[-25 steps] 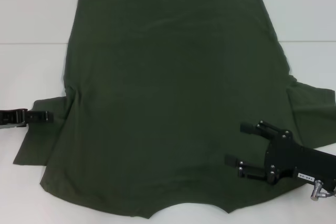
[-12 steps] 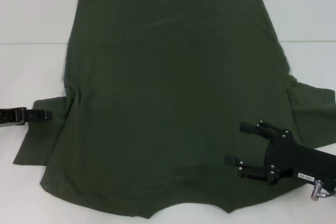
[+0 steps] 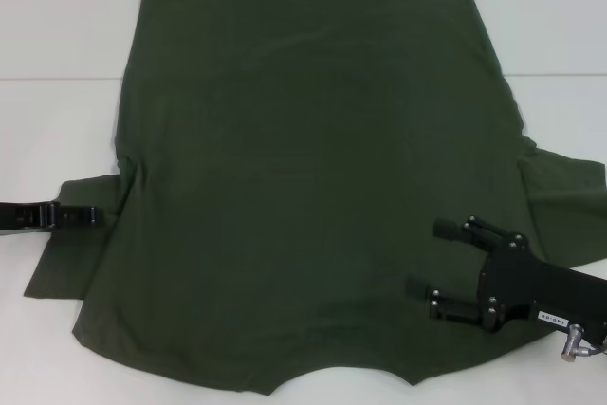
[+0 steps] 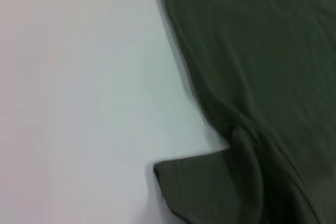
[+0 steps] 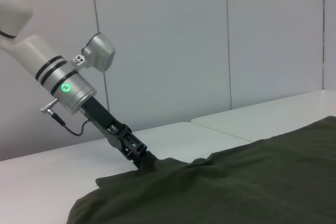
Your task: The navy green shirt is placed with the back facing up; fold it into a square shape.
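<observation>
Left gripper point(image 3: 93, 214): lying at the left edge of the frame, tips reaching the shirt's left sleeve; grip state cannot be told. Navy green shirt point(image 3: 313, 168): lying spread across the centre of the white table point(image 3: 57, 139). Right gripper point(image 3: 432, 258): hovering released, jaws apart, over the lower-right fabric.

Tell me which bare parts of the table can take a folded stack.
Bare white table lies beside the dark olive-green short-sleeved T-shirt on the robot's left, beyond the left gripper at the sleeve. Another patch lies at far right. The middle is covered; the open right gripper crowds the near right.
</observation>
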`<state>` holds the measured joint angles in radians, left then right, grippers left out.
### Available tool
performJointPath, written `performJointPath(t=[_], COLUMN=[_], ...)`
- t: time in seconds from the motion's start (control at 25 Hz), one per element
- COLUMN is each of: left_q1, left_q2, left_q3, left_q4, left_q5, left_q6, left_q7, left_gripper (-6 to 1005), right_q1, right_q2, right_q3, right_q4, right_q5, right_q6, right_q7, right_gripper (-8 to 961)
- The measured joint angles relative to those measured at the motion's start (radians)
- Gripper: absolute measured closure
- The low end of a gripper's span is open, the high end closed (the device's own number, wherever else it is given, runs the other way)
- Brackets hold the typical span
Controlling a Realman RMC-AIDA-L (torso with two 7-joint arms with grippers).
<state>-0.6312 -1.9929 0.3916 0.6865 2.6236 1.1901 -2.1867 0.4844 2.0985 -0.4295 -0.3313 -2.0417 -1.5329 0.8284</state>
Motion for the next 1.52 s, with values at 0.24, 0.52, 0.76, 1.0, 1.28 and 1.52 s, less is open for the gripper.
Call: performJointPath(t=[0.24,0.52,0.76,1.0,1.28,1.52], left_q1=[-0.001,-0.002,-0.002,0.003,0.002,0.002], left_q2=[0.0,0.002,0.002,-0.002,-0.005,-0.006], left_q3=[0.001,0.001,0.003,0.013,0.025,0.026], left_q4=[-0.003,-0.019,-0.019,-0.014,-0.015,-0.016], left_q5=[-0.003,-0.036,-0.032,-0.048,-0.046,-0.05], left_q6=[0.003,0.006,-0.007,-0.025,-0.044,-0.062], left_q7=[-0.007,0.0,0.003,0.022,0.03,0.023], left_gripper=[66,67,80,157,345,607], right_q1=[0.0,0.002,0.002,0.002,0.002,0.006], right_q2=[0.0,0.0,0.0,0.0,0.0,0.0], right_q3=[0.0,0.0,0.001,0.002,0.008,0.009], right_q4=[0.0,0.0,0.0,0.0,0.0,0.0], right_q5=[0.0,0.0,0.0,0.0,0.0,0.0], right_q6=[0.0,0.0,-0.001,-0.001,-0.001,-0.001], right_q7=[0.0,0.0,0.0,0.0,0.0,0.0], right_gripper=[48,50,51,52,53,54])
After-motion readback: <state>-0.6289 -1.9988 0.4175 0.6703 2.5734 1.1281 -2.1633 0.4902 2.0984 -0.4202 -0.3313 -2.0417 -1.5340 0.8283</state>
